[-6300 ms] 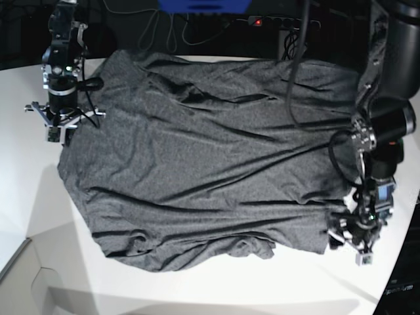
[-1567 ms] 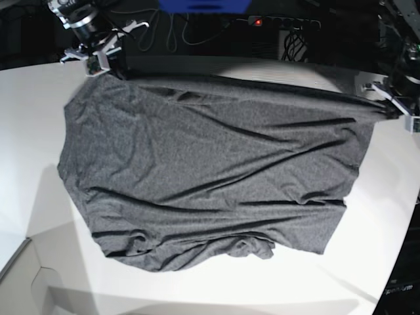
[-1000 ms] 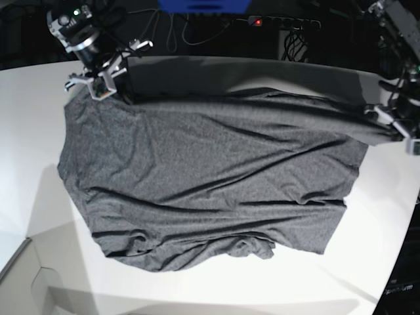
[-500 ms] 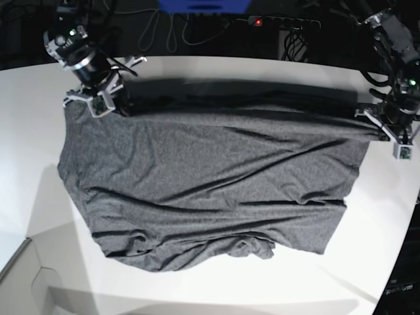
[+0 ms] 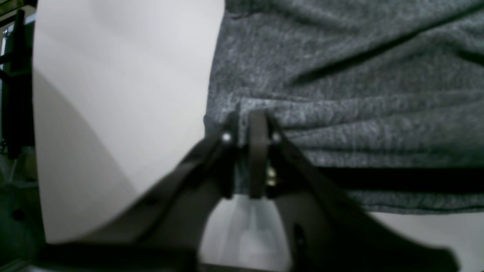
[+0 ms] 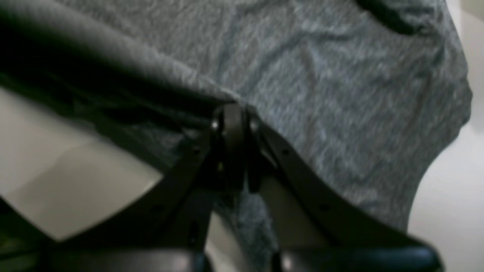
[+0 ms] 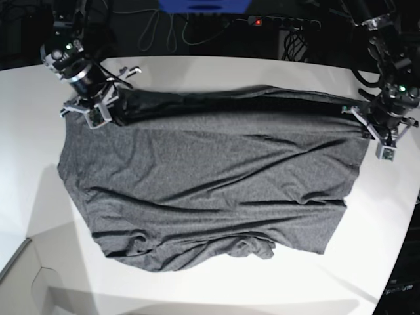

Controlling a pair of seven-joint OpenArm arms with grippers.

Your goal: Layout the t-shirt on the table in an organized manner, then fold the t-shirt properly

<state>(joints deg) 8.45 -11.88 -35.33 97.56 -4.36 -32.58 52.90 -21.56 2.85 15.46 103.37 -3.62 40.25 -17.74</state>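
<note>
A robotics lab: white table (image 7: pixel 216 289), loose cables (image 7: pixel 164 29) and a power strip (image 7: pixel 279 22).

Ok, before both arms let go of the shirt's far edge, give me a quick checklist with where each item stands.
1. Right tool pinching the t-shirt: ok, fingers closed on the fabric edge.
2. Left tool grip: cannot tell; its fingers sit at the hem with a slim gap between them.
3. Far edge lowered to the table: not yet, it is still held up in the base view, with a dark shaded band under it.
4. Far edge straight between the tools: ok, roughly level.
5. Near edge smooth: not ok, bunched wrinkles at the near hem.
6. Shirt fully over the table: ok, white shows all round.
</note>
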